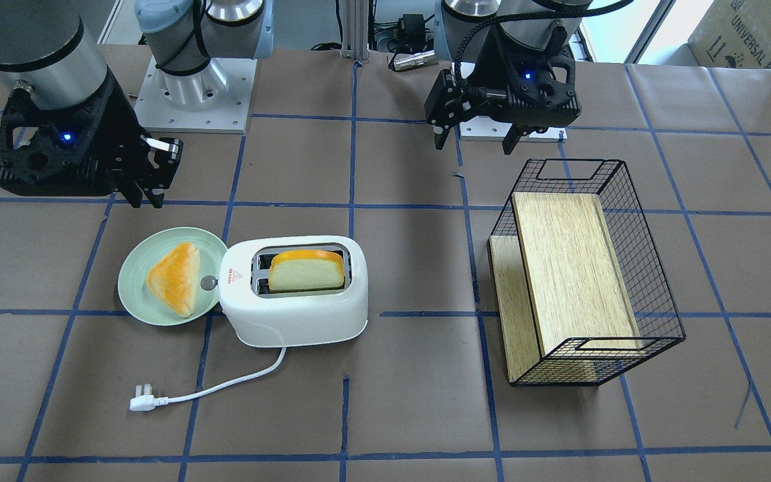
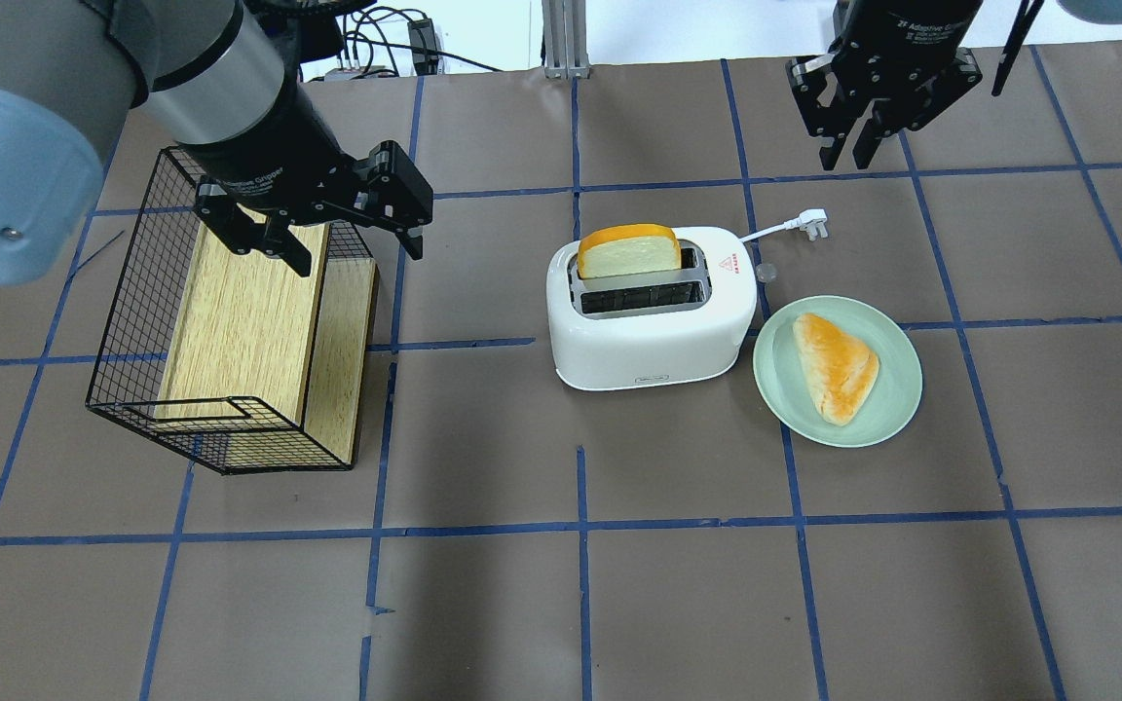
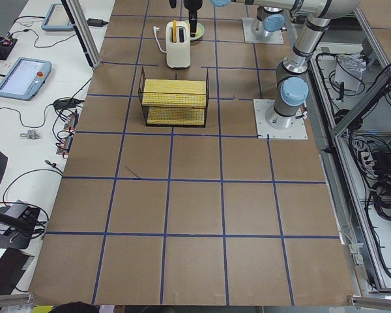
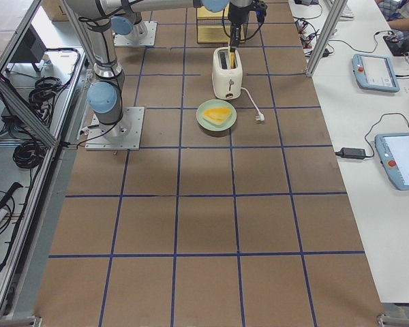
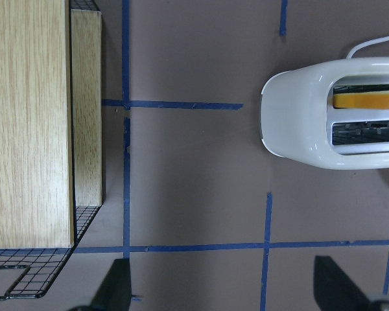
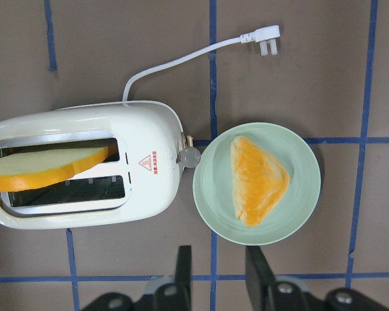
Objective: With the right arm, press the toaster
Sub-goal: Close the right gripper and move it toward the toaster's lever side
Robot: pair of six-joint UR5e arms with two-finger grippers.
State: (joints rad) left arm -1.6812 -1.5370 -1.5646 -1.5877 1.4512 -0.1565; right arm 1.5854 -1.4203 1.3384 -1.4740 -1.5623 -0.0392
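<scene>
The white toaster (image 1: 292,314) (image 2: 654,341) stands mid-table with a bread slice (image 1: 306,271) upright in one slot. Its round silver lever knob (image 1: 209,283) (image 6: 189,156) sticks out of the end that faces the green plate (image 1: 134,294). My right gripper (image 1: 146,199) (image 2: 845,159) hovers high, off that knob end, touching nothing. In the right wrist view (image 6: 219,256) its jaws stand a narrow gap apart and empty. My left gripper (image 1: 476,146) (image 2: 358,258) is wide open and empty over the wire basket's edge.
A triangular pastry (image 2: 836,365) lies on the plate, which touches the toaster's knob end. The toaster's cord and plug (image 1: 142,402) lie loose on the table. The black wire basket (image 2: 132,292) with wooden boards stands on my left side.
</scene>
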